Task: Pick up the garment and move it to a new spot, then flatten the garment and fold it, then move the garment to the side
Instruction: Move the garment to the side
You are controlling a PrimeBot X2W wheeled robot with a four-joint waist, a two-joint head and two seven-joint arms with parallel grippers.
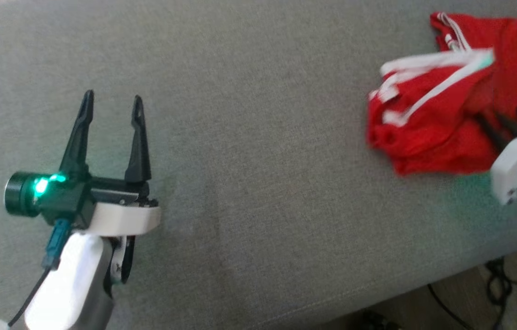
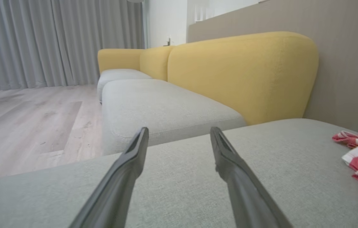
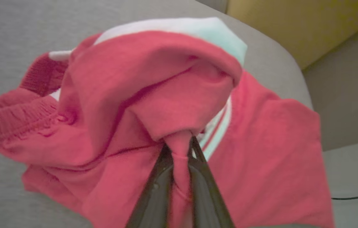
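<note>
Step 1, the pick-up: right gripper is clenched on a pinch of the red garment, which is bunched on the grey cushion at robot's rt. Left gripper spread wide, empty, well apart from it. Next, prob.: lift w/o losing the pinch, carry to new spot.

No text, label, brand, number or sign is showing legibly in any of the three views; nothing is reading clearly on any fabric, surface or robot part.
</note>
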